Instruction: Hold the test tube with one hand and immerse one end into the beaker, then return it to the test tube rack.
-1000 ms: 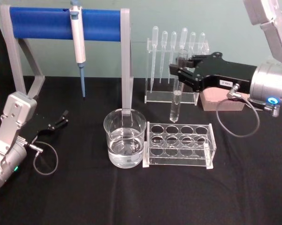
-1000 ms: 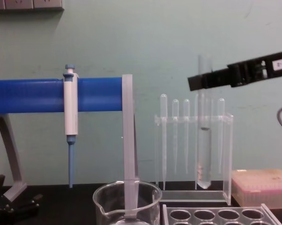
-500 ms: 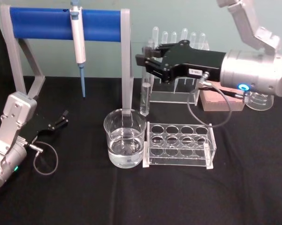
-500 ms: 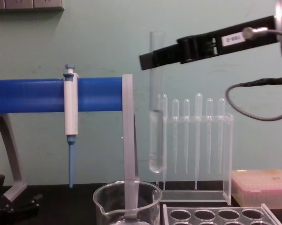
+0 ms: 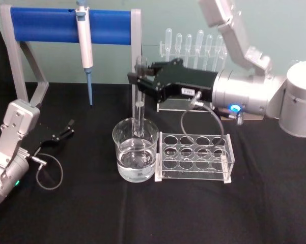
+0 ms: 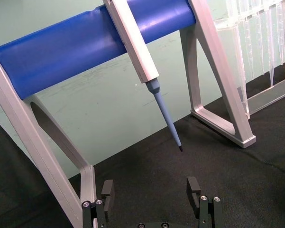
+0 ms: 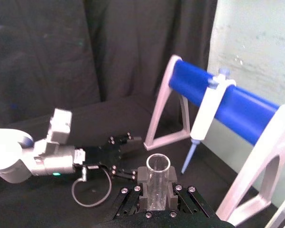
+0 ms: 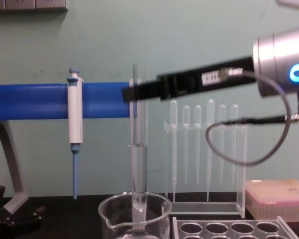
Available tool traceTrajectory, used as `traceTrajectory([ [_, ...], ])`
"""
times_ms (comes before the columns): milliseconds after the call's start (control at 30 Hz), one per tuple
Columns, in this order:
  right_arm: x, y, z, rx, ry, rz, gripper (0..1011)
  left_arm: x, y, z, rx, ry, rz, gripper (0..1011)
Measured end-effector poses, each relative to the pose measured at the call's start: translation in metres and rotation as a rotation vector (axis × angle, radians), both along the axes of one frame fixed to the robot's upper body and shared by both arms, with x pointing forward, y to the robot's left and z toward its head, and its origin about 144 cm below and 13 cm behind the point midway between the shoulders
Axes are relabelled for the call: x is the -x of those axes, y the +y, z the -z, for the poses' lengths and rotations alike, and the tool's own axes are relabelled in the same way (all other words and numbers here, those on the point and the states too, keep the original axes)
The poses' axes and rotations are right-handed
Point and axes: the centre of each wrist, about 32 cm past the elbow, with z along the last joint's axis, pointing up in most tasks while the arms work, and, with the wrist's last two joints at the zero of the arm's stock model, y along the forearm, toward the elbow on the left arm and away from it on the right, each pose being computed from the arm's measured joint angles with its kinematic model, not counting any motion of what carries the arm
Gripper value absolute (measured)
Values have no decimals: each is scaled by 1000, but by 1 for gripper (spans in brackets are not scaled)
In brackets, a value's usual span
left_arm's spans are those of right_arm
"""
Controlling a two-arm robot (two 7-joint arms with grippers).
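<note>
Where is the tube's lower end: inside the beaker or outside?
Inside: the test tube stands upright, its bottom below the beaker's rim.

From the beaker [image 5: 135, 152], the grey post [image 5: 136, 51] stands close at 12 o'clock and the tube rack [image 5: 193, 173] sits just beside at 3 o'clock — tight on both sides. The black table [image 5: 91, 203] is bare at 6 and 9 o'clock, out to my left gripper [image 5: 65, 130]. Over the rim, the test tube [image 5: 140, 109] and the right gripper [image 5: 139, 81] block my way down.

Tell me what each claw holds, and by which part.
The right claw grips the test tube by its upper part, a little below the open rim, lower end down in the beaker. The left claw is open and holds nothing.
</note>
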Motion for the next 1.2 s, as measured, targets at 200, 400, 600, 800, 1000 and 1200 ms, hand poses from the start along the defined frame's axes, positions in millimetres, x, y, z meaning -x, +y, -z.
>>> traceTrajectory([
  [200, -5, 5, 35, 7, 19, 38, 225, 0, 0, 0, 0, 0, 0, 1000],
  [400, -7, 11, 59, 11, 28, 48, 224, 0, 0, 0, 0, 0, 0, 1000],
  [600, -6, 19, 74, 18, 27, 46, 224, 0, 0, 0, 0, 0, 0, 1000],
  [800, -4, 21, 81, 25, 28, 48, 224, 0, 0, 0, 0, 0, 0, 1000],
  [1000, -1, 21, 84, 40, 25, 50, 224, 0, 0, 0, 0, 0, 0, 1000],
  [1200, 2, 18, 85, 50, 20, 53, 224, 0, 0, 0, 0, 0, 0, 1000],
])
